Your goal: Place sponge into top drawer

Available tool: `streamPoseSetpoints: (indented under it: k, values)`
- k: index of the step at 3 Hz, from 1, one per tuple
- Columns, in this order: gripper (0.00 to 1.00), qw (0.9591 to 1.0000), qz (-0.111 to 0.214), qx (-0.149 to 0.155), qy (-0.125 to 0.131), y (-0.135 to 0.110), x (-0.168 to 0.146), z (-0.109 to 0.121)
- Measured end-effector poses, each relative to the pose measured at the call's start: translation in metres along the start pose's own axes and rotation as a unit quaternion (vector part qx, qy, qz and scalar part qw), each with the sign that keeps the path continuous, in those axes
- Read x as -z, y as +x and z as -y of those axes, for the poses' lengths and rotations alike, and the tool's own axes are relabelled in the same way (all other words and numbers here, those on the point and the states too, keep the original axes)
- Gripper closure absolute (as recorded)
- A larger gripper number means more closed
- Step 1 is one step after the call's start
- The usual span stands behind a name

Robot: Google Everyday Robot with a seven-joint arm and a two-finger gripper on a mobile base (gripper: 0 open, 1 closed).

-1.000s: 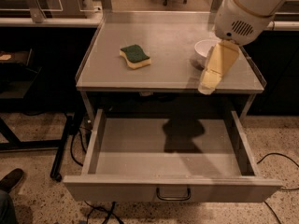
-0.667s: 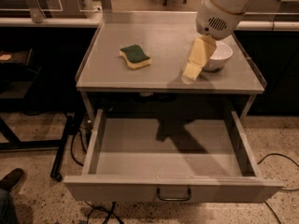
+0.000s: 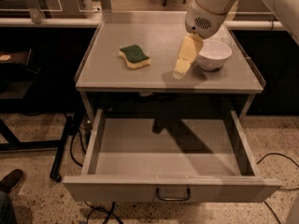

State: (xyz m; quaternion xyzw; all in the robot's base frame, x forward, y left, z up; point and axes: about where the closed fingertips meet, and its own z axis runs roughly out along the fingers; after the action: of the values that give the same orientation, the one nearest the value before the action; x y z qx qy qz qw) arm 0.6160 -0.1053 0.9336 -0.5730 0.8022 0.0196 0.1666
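**Change since earlier frames.** I see the gripper (image 3: 181,69) has travelled left across the tabletop (image 3: 154,34). A second ago it hung near the right edge, in front of the white bowl (image 3: 214,54). It now sits left of the bowl, whose rim and near wall are in plain sight. The sponge (image 3: 134,56) and the top drawer (image 3: 163,148) have not shifted.

**Gripper.** It hangs from the white arm (image 3: 210,8), which enters from the upper right. It slants down and to the left, with its tip low over the tabletop between sponge and bowl, nearer the bowl. I read the fingers as open, one in line behind the other: one pale tapering wedge, no gap showing, nothing held. Its shadow falls on the tabletop right at the tip.

**Sponge.** It lies flat on the tabletop, left of centre, apart from the gripper. The dark green scrub face is up and the pale yellow body shows along the near edge. Its long axis runs diagonally, from the rear left toward the front right of the table.

**Top drawer.** It is pulled well out below the tabletop toward the camera, with its grey floor exposed. The loop handle (image 3: 173,195) sits at the centre of the front panel.
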Motion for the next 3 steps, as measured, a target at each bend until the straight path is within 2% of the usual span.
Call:
streamPoseSetpoints:
  k: [1,2,3]
  values:
    - [0.0,0.9994,0.025,-0.025,0.005,-0.02,-0.01,0.014]
    - [0.0,0.9975,0.035,-0.06,0.016,-0.054,-0.037,0.055]
    - [0.0,0.9969,0.041,-0.065,0.016,-0.058,-0.041,0.058]
